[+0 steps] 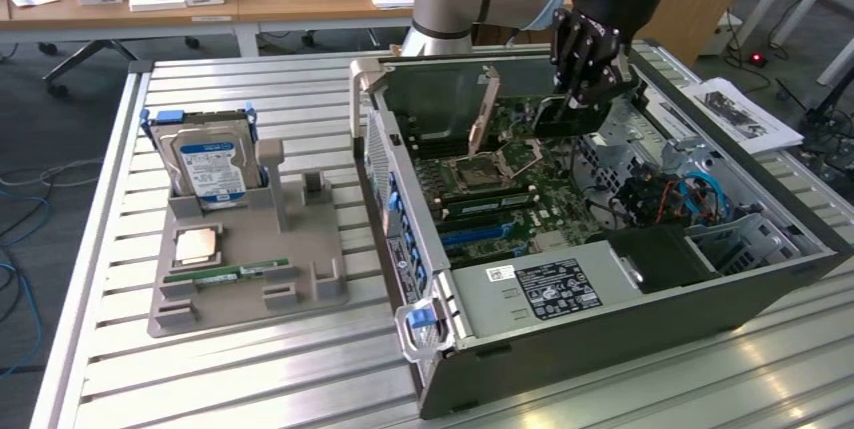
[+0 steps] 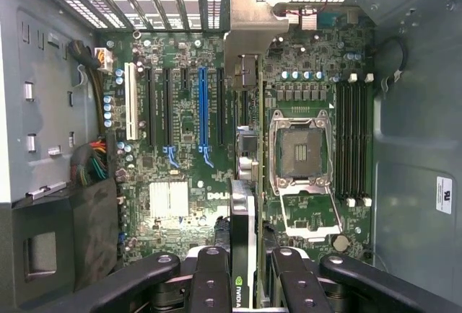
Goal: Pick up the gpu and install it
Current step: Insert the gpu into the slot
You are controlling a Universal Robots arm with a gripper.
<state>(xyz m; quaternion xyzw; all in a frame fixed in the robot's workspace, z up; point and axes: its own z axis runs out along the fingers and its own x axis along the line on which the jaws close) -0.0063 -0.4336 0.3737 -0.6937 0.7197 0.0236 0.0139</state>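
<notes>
The gripper (image 1: 589,97) grasps the gpu (image 2: 241,219) edge-down over the open case's (image 1: 641,319) motherboard (image 2: 180,133). Pickup looks done and install is in hand. Seating calls for squaring the card with the slots (image 2: 202,111).

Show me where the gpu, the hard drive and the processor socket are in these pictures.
gpu (image 2: 242,230), wrist view, on the card's narrow edge, seen end-on.
hard drive (image 1: 211,169), exterior view, on its blue-white label.
processor socket (image 2: 299,147), wrist view, on the dark middle of the socket.
</notes>
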